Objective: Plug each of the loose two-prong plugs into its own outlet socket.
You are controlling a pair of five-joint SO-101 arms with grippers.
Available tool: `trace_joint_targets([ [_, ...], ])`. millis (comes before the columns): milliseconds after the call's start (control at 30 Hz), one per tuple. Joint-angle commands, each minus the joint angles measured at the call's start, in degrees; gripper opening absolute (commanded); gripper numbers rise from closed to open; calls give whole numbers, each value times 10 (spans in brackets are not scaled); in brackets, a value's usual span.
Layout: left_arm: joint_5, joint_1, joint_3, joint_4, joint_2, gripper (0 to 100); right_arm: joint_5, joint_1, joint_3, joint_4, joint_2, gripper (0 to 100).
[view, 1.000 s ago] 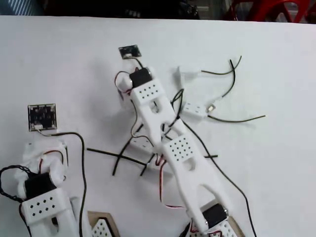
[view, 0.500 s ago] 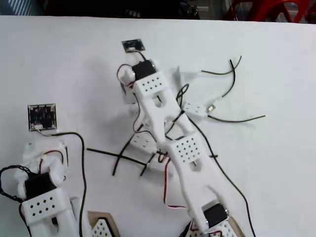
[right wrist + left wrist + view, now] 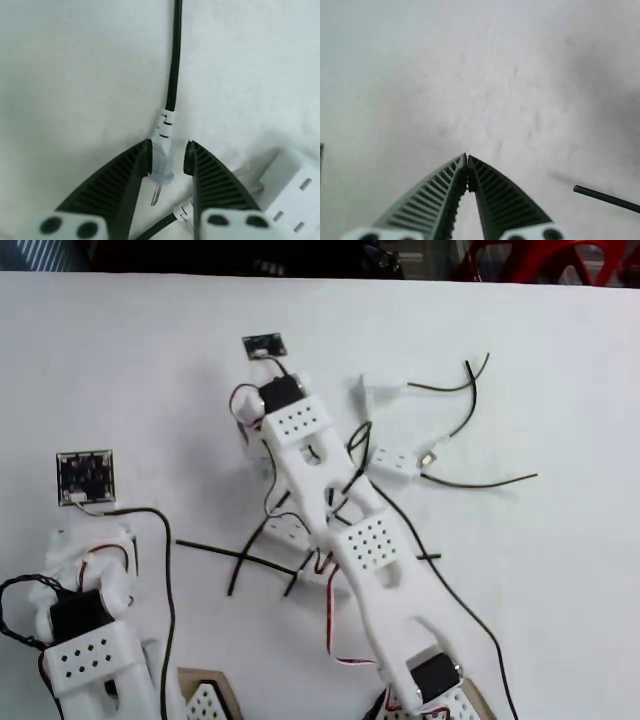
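A white worktop [image 3: 150, 360] seen from above, with two white robot arms rising from its near edge. The right arm [image 3: 365, 540] stretches from the near edge to the middle of the worktop. The left arm [image 3: 85, 640] sits folded at the near left corner.

In the right wrist view, the right gripper [image 3: 167, 145] points down at the worktop with its two dark ribbed fingers [image 3: 132, 172] parted. A small white two-prong plug [image 3: 162, 150] lies between them. It touches one finger and a narrow gap separates it from the other, so it is bracketed rather than squeezed. Its black cord [image 3: 173, 60] runs straight away from the gripper and one metal prong points back toward the wrist. Just past the other finger, two more prongs [image 3: 244, 173] point at a white socket block [image 3: 295, 187] with visible slots. Whether they touch it cannot be told.

In the left wrist view, the left gripper [image 3: 467, 157] is clenched on nothing, fingertips meeting above bare worktop, with a black cable end [image 3: 605, 198] lying off to one side.

From above, four white socket blocks lie among tangled black cords: one [image 3: 392, 462] beside the right arm, one [image 3: 380, 390] nearer the far edge, and two [image 3: 288, 530] partly under the arm.
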Motion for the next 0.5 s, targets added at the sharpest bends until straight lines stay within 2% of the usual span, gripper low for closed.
trace_joint_targets([
  [0, -8, -4, -2, -14, -8, 27, -5, -16, -4, -7, 10, 115],
  [267, -8, -4, -2, -14, -8, 27, -6, -37, -4, -2, 16, 108],
  [400, -8, -4, -2, -13, -8, 27, -6, -29, -11, -1, 15, 9],
  [467, -8, -4, -1, -14, -8, 27, -6, -27, -27, 17, 16, 25],
])
